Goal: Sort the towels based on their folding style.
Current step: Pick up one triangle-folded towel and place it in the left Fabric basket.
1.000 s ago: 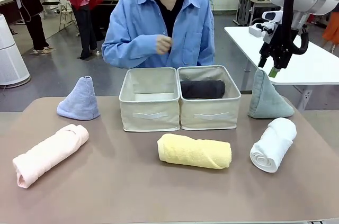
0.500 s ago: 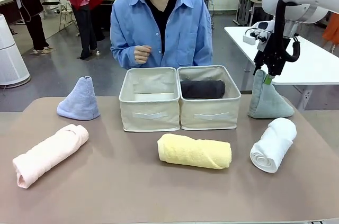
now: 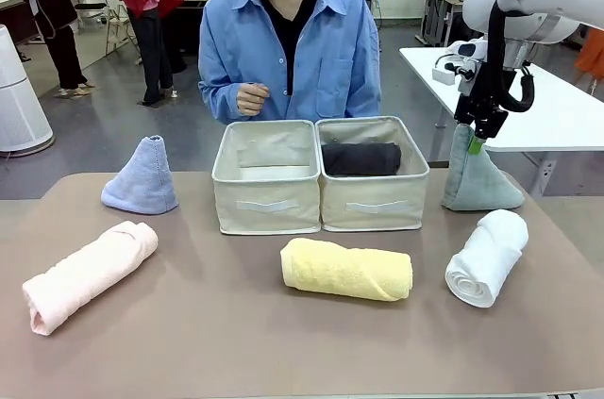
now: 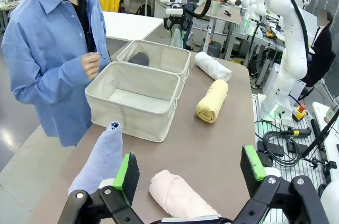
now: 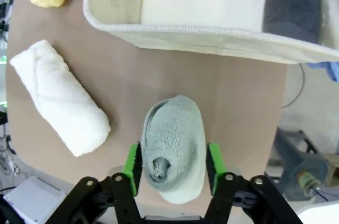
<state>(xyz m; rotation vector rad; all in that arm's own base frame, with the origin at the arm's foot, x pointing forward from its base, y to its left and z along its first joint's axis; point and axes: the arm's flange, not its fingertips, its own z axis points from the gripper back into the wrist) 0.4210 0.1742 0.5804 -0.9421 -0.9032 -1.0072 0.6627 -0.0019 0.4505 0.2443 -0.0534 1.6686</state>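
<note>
A grey-green cone towel (image 3: 481,182) stands at the table's far right, and my right gripper (image 3: 477,135) is over its tip. From the right wrist, the green pads (image 5: 132,167) press both sides of the cone (image 5: 175,144), so the gripper (image 5: 173,167) is shut on it. A dark grey roll (image 3: 360,158) lies in the right bin (image 3: 373,206). The white roll (image 3: 488,256), yellow roll (image 3: 346,269) and pink roll (image 3: 90,272) lie near the front. A lavender-blue cone (image 3: 142,177) stands far left. My left gripper (image 4: 189,173) hangs open above the pink roll (image 4: 177,195).
The left beige bin (image 3: 267,201) holds nothing. A person in a blue shirt (image 3: 288,50) stands behind the bins with one hand raised at the chest. A white table (image 3: 557,116) stands behind the right arm.
My right gripper came down over the grey-green cone's tip and its jaws closed in on it. The person shifted and lowered a hand.
</note>
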